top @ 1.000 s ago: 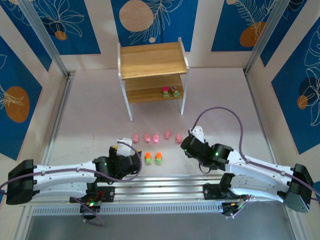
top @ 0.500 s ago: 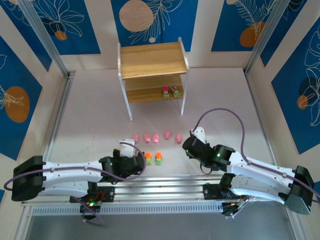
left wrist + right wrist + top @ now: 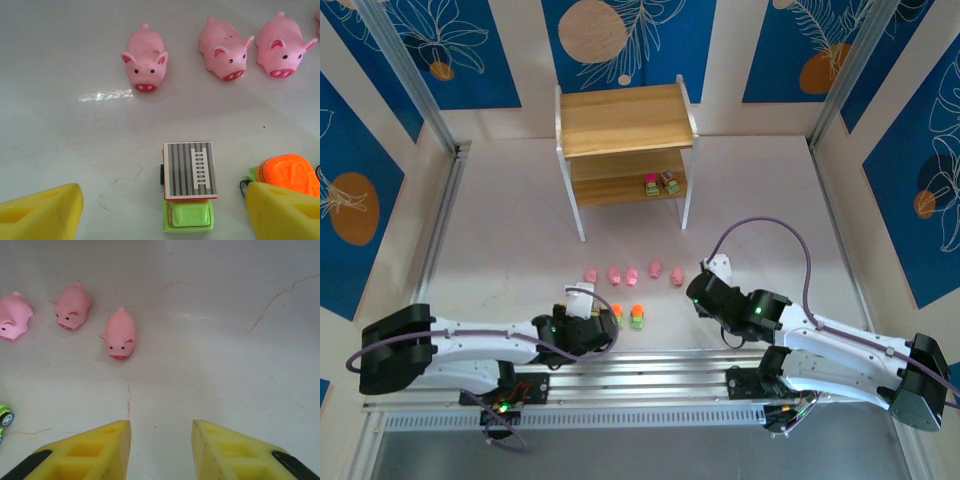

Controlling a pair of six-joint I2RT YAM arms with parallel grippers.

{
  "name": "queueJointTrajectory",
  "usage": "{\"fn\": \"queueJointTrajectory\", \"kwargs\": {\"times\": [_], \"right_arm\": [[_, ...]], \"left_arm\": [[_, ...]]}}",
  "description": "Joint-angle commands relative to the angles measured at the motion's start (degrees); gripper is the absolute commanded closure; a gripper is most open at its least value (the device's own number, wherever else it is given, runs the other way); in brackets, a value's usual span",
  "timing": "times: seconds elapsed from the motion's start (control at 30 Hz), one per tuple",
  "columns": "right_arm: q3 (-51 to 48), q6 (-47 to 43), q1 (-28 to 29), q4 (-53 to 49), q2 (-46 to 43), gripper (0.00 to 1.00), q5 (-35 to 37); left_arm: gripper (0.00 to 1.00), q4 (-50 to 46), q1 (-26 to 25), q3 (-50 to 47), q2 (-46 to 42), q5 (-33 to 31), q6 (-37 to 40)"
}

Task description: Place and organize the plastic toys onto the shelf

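**Left arm slides in over the grey truck**

Over the last second the left arm has swung rightward along the near edge of the table (image 3: 500, 240). That has brought the left gripper (image 3: 162, 200) over the near row of toys, while the right arm has hardly shifted.

In the left wrist view the yellow fingers (image 3: 42, 212) stand wide apart. The grey-topped truck (image 3: 189, 192) sits on the table between them, touching neither. An orange-topped car (image 3: 287, 174) sits just beside the truck, partly behind the right-hand finger.

The right gripper (image 3: 161, 440) hangs above bare table, its jaws a little apart and holding nothing. The nearest pig (image 3: 120, 333) lies ahead and to its left.

Beyond the cars, the five pink pigs (image 3: 632, 274) lie in a row. Farthest off stands the shelf (image 3: 625, 120), with two blocky toys (image 3: 660, 183) on its lower board.

The step in hand looks like picking up the truck. The next move calls for lowering squarely over it and closing without catching the orange neighbour. After that comes a long carry to the lower board, to set it beside the two there.
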Motion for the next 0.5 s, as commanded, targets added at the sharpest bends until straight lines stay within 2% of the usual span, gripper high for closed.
{"fn": "queueJointTrajectory", "kwargs": {"times": [0.0, 0.47], "right_arm": [[-0.66, 0.06, -0.51, 0.52, -0.97, 0.64, -0.7], [-0.56, -0.12, -1.05, 0.69, -0.64, 0.7, -1.22]], "left_arm": [[0.17, 1.95, -0.26, -1.01, 0.68, 0.69, -1.13], [0.26, 6.23, 0.11, -2.18, 3.99, 3.13, -1.0]]}}
